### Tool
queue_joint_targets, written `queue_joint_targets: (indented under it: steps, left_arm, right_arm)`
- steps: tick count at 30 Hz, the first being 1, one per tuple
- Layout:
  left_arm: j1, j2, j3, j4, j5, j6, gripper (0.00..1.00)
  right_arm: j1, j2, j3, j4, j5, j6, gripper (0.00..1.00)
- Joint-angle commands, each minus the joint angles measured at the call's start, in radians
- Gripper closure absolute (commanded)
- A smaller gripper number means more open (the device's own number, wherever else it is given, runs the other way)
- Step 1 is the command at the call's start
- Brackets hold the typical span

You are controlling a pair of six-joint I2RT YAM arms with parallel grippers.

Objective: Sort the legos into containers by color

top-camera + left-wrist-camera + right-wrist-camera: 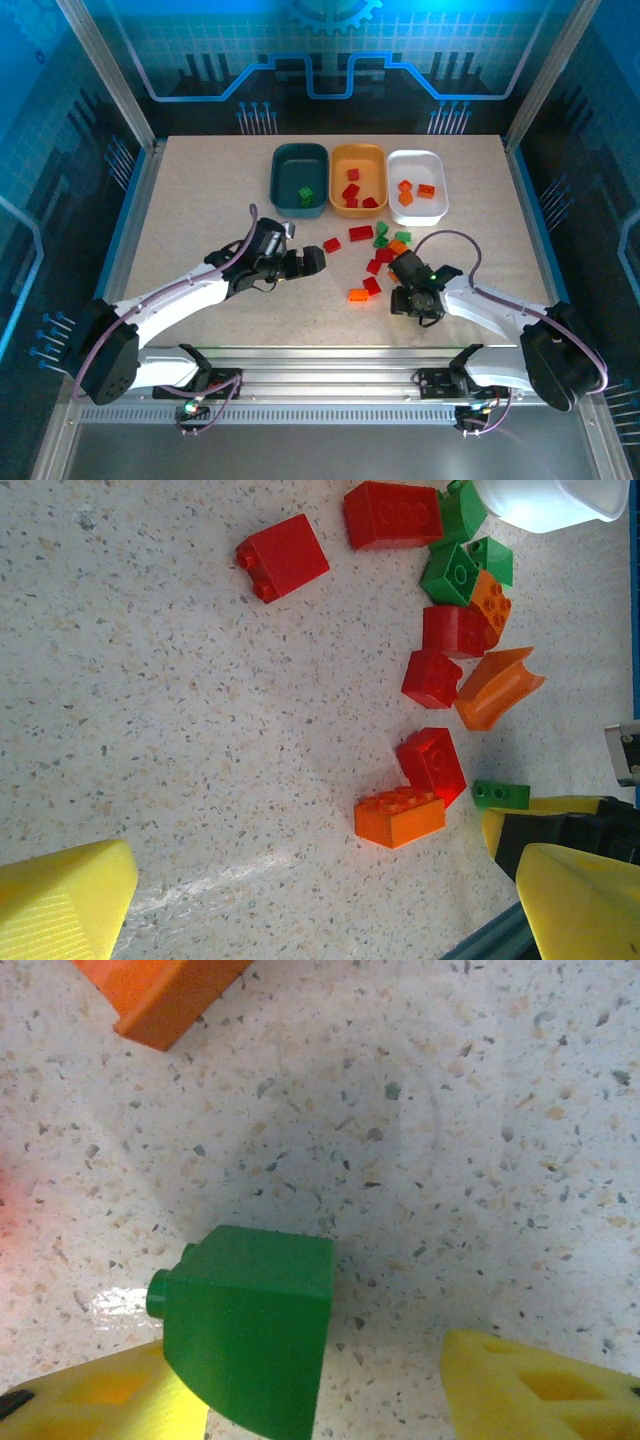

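The teal tray (300,165) holds two green legos (305,194). Red legos lie in the orange tray (358,156), and orange legos in the white tray (417,162). Loose red, green and orange legos (372,258) lie scattered mid-table. My left gripper (312,260) (320,920) is open with nothing between its fingers; an orange brick (400,817) and a red brick (432,763) lie just ahead of it. My right gripper (402,298) (325,1405) is open low over the table. A green brick (250,1340) (500,794) sits between its fingers, against the left finger (90,1405) and apart from the right one.
The three trays stand side by side at the back of the speckled table (200,220). An orange brick (165,990) lies just beyond the green one. A metal rail (330,360) runs along the near edge, and frame posts stand at the corners.
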Motion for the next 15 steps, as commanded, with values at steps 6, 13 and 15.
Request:
queue_joint_targets:
  steps: [6,13,15]
  left_arm:
    - [0.015,-0.051,-0.027,-0.019,-0.019,0.02,0.01]
    - [0.073,-0.102,-0.039,-0.058,-0.013,0.027,0.01]
    - [0.109,-0.12,-0.037,-0.083,-0.005,0.026,0.01]
  right_arm:
    - [-0.013,0.09,0.048,0.097,0.002,-0.015,0.49]
    - [-0.012,0.085,0.05,0.112,0.013,-0.028,0.67]
    - [-0.005,0.034,0.055,0.091,0.032,-0.036,0.69]
